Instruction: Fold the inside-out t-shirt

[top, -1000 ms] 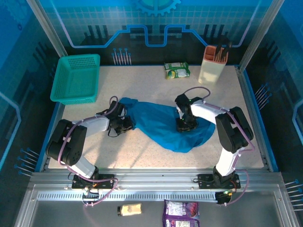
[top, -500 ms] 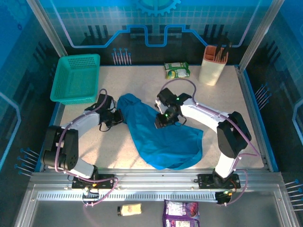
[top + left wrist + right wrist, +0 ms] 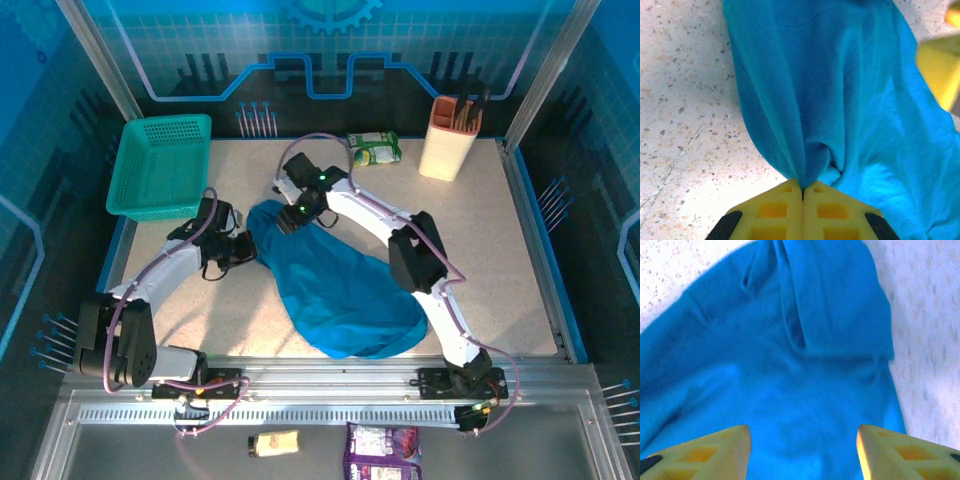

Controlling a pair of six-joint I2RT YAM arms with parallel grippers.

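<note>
- Top external view: the t-shirt (image 3: 335, 285) is seen bunched in a long crumpled heap on the table (image 3: 500, 240). It runs from a narrow far end near the basket (image 3: 160, 165) down to a wider lump by the near edge.
- The left gripper (image 3: 246, 250) is clamped on a gathered bit of the shirt's left edge. In the left wrist view, the cloth is pinched tight between the closed yellow fingers (image 3: 780, 212).
- The right gripper (image 3: 292, 214) is held over the narrow far end. Its fingers (image 3: 705, 450) are partly open with nothing caught between them, and blue cloth lies underneath.
- Handling, as a guess: the shirt is soft, light and floppy. No shape would be kept when it's lifted, so sagging and dragging should be expected. It isn't fragile, though the layers probably slide over each other.
- The best hold is probably at a hem, sleeve edge or shoulder seam, pinched at a corner. A grab in the bulky middle would likely pick up several layers.
- No print, tag or logo can be made out on the shirt.
- Some print is seen on the green packet (image 3: 374, 148), but it's too small to be read. The same goes for the purple packet (image 3: 383, 455).
</note>
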